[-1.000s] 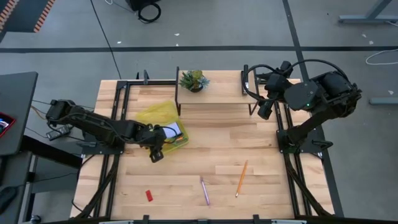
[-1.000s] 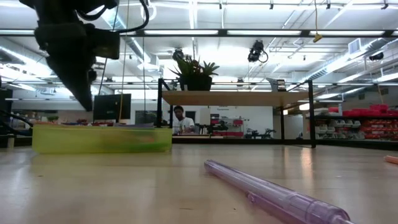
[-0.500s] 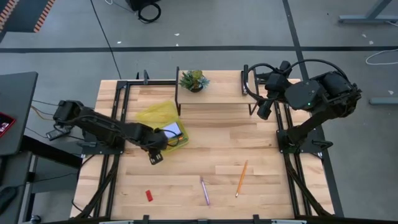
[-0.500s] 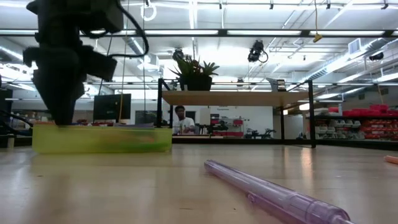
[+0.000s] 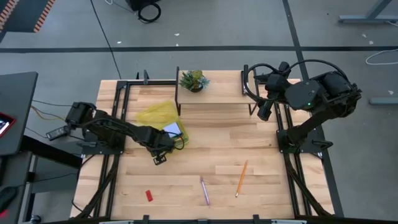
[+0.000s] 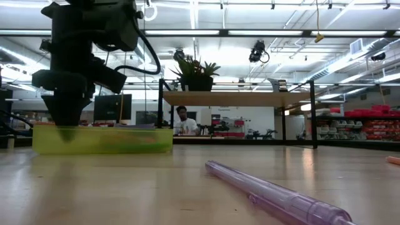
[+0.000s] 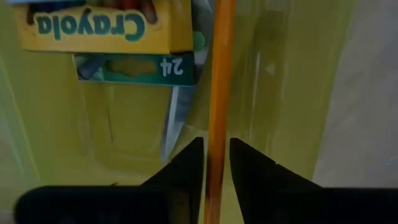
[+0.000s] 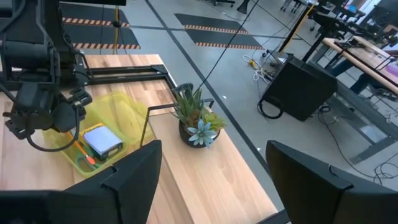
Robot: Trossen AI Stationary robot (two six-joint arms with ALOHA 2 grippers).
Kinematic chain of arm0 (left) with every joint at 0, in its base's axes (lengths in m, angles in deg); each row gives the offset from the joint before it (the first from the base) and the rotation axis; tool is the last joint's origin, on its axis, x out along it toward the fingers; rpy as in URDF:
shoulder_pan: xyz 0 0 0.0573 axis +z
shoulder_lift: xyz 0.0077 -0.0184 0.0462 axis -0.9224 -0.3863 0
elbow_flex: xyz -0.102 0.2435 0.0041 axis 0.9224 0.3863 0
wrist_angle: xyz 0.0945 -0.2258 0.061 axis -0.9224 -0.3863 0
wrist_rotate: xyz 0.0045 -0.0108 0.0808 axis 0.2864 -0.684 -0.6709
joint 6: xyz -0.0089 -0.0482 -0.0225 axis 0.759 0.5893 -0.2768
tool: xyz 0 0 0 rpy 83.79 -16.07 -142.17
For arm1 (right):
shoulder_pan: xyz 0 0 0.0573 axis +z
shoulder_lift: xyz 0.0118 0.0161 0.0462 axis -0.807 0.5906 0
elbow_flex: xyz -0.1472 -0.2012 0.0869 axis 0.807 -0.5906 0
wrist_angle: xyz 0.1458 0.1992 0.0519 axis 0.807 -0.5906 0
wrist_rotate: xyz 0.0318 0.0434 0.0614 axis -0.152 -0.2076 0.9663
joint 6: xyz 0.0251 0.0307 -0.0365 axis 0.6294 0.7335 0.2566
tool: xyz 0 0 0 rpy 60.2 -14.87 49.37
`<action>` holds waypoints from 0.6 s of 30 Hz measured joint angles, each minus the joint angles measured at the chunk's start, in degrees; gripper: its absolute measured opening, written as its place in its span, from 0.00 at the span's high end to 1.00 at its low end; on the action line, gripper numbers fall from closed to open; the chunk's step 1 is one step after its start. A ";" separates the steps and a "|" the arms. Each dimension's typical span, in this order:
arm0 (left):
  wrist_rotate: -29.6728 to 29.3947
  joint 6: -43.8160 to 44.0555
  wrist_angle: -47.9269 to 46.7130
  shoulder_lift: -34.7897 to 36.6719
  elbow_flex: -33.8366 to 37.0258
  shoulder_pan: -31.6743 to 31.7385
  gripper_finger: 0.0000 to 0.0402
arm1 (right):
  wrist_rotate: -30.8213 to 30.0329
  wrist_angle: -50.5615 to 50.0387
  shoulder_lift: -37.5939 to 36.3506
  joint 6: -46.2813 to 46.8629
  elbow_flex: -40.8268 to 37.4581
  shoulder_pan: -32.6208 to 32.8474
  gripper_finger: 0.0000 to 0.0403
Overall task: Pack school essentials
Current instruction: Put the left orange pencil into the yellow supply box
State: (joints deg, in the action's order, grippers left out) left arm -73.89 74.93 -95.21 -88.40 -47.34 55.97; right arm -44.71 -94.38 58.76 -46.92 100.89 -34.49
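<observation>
A see-through yellow-green bin [image 5: 160, 118] stands on the table's left half. In it lie the crayon box [image 7: 106, 25], a scissors blade [image 7: 176, 118] and a pale blue notepad [image 5: 173, 129]. My left gripper [image 5: 169, 142] is at the bin's near left corner, closing on an orange pencil [image 7: 219, 106]; it also shows in the low view [image 6: 65, 122]. A second orange pencil [image 5: 241, 177], the purple pen [image 5: 204, 190] and the red eraser [image 5: 149, 195] lie on the near part of the table. My right gripper [image 8: 217, 205] is open and empty, high at the far right. My left gripper has the orange pencil's shaft [image 7: 216, 155] between its two fingers [image 7: 186, 168]. The pencil runs lengthwise out ahead of the fingers, over the bin's floor. Its far end is out of the picture, and I cannot tell whether it rests on the bin.
A small potted plant [image 5: 194, 79] stands on a raised wooden shelf [image 5: 217, 93] at the table's far side. Dark metal frames [image 5: 118, 93] run along both table sides. Bare wood lies between the bin and the loose things near the front edge.
My left gripper has come down to the bin. The bin and the loose things on the table have kept still.
</observation>
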 joint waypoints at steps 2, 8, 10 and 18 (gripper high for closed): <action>0.05 0.00 0.28 0.03 0.00 -0.02 0.83 | -0.01 0.02 0.00 0.09 0.00 0.00 0.27; 0.41 0.25 1.91 0.03 0.00 0.00 0.93 | 0.00 0.00 0.00 0.35 0.00 0.00 0.27; 0.50 0.95 2.66 0.03 0.00 0.00 0.94 | -0.01 0.00 0.00 0.48 0.00 0.00 0.27; 0.22 4.52 4.48 0.03 0.00 0.00 0.89 | -0.01 -0.01 0.00 0.31 0.00 0.00 0.27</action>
State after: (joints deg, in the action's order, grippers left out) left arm -73.67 79.46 -90.73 -88.36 -47.34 55.97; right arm -44.72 -94.39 58.76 -46.61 100.89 -34.49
